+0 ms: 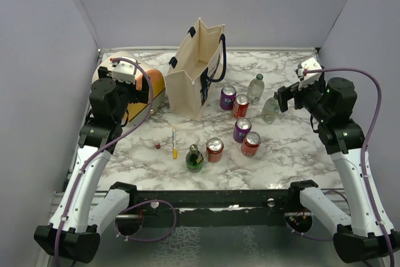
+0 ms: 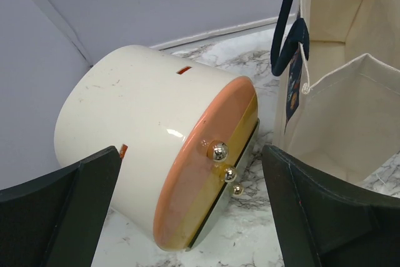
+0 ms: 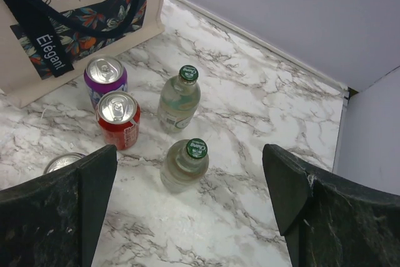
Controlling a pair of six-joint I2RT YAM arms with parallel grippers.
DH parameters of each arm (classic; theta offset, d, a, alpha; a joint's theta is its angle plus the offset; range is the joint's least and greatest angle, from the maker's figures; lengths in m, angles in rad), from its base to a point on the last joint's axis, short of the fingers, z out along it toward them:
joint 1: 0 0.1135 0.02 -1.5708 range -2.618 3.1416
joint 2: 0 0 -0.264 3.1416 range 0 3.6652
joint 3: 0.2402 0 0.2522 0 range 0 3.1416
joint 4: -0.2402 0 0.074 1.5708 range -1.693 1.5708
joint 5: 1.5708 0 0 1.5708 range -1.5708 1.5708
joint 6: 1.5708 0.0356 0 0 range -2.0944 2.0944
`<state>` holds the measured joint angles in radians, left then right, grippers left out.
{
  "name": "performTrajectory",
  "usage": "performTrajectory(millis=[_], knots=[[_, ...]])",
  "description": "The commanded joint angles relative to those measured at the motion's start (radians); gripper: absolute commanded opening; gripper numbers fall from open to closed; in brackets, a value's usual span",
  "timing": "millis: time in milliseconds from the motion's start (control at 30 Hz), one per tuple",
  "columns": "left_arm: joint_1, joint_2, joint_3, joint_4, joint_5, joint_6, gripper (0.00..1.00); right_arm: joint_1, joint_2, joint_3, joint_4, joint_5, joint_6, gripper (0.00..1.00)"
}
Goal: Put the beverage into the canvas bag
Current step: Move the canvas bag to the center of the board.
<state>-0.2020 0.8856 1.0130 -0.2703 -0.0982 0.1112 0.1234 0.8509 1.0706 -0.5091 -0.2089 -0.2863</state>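
The cream canvas bag (image 1: 197, 70) with navy handles stands upright and open at the back middle; it also shows in the left wrist view (image 2: 337, 110) and the right wrist view (image 3: 75, 23). Several cans stand to its right and front, among them a purple can (image 1: 228, 97) and a red can (image 1: 240, 105). Two clear bottles with green caps (image 1: 255, 88) (image 1: 271, 109) stand right of them. A dark green bottle (image 1: 194, 159) stands near the front. My left gripper (image 1: 139, 92) (image 2: 190, 173) is open and empty over the drum-shaped thing. My right gripper (image 1: 284, 97) (image 3: 189, 179) is open and empty above the nearer clear bottle (image 3: 184, 167).
A cream-and-orange drum-shaped thing (image 1: 147, 89) (image 2: 156, 148) lies on its side left of the bag. A yellow-and-white pen (image 1: 174, 143) and a small red bit (image 1: 157, 146) lie on the marble table (image 1: 294, 154). Grey walls close in the back and sides.
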Motion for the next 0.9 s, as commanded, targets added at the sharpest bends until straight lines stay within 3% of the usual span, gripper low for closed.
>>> performTrajectory(millis=[0,433,867], knots=[[0.006,-0.009,-0.004,0.012,-0.011,-0.007,0.99,0.000,0.006,0.004,0.000,-0.047,-0.016,0.99],[0.013,-0.013,0.013,0.000,0.014,-0.031,0.99,-0.001,0.010,0.012,-0.014,-0.081,-0.021,0.99],[0.016,0.024,0.061,-0.056,0.253,0.032,0.99,-0.001,0.064,0.060,-0.017,-0.142,-0.089,0.99]])
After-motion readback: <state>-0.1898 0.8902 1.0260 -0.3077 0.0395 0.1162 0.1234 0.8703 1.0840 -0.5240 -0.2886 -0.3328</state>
